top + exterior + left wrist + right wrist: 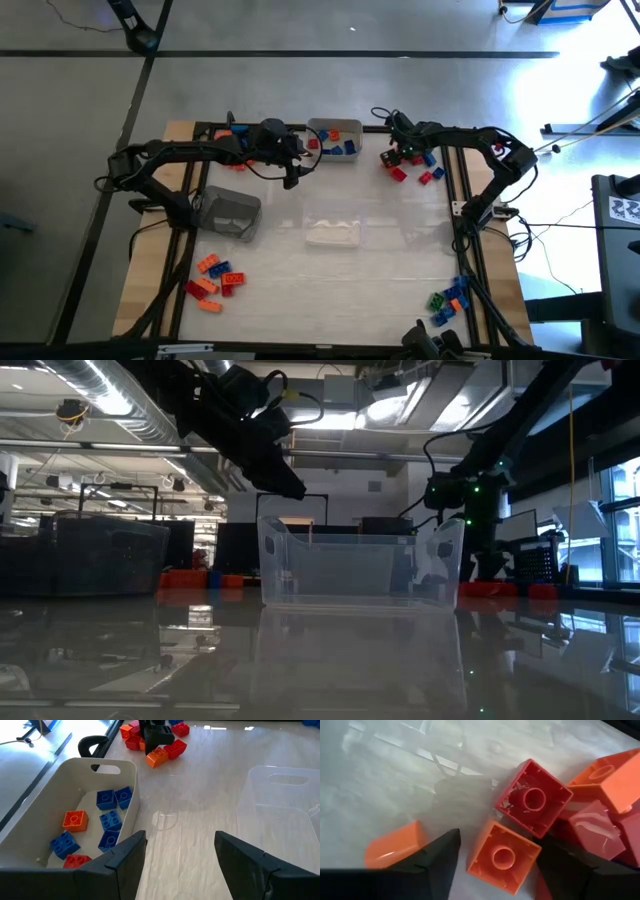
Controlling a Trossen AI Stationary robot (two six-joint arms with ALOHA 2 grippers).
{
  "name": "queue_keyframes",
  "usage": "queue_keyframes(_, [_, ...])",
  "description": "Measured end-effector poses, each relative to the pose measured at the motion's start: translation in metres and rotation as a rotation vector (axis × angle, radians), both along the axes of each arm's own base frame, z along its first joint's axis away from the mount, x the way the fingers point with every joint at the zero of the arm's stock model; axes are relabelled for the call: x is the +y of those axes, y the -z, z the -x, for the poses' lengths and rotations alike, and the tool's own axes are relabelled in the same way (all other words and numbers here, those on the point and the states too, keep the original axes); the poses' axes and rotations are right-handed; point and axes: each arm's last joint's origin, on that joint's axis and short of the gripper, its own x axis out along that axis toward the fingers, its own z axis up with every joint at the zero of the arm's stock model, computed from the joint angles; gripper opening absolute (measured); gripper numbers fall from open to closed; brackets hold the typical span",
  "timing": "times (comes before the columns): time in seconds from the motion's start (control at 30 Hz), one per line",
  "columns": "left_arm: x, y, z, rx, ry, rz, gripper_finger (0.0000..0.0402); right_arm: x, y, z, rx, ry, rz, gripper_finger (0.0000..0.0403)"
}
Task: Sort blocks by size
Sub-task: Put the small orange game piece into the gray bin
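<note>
1. My right claw (495, 865) hangs low over the pale tabletop (385, 785), its two dark fingers (437, 857) spread apart.
2. An upturned orange block (503, 856) lies between them.
3. An upturned red block (534, 797) touches it.
4. Another orange block (395, 845) lies beside one finger.

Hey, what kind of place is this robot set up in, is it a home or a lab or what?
Most likely a robotics lab or workshop, not a home. The low view shows exposed ceiling ducts, strip lighting and monitors behind the table; the high view shows a bare concrete floor around it.
</note>
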Motion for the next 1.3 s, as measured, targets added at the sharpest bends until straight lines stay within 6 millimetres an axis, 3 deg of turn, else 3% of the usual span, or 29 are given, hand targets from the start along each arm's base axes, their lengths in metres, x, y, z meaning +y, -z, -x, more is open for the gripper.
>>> queue_keyframes(0.2, [0.0,0.0,0.0,0.0,0.0,0.0,0.0223,0.0,0.0,-0.001,0.006,-0.039,0.001,0.0168])
queue_keyframes(0.33, [0.0,0.0,0.0,0.0,0.0,0.0,0.0223,0.001,-0.002,-0.001,0.025,-0.074,0.019,0.0145])
queue_keyframes(0.47, [0.0,0.0,0.0,0.001,0.0,0.0,0.0223,0.006,-0.011,-0.005,0.022,-0.121,0.042,0.0149])
queue_keyframes(0.83, [0.0,0.0,0.0,-0.001,0.0,-0.001,0.0223,0.017,-0.074,-0.038,-0.175,-0.302,0.234,0.0153])
queue_keyframes(1.3, [0.0,0.0,0.0,-0.004,0.0,-0.001,0.0223,0.019,-0.1,-0.081,-0.562,-0.522,0.43,0.0153])
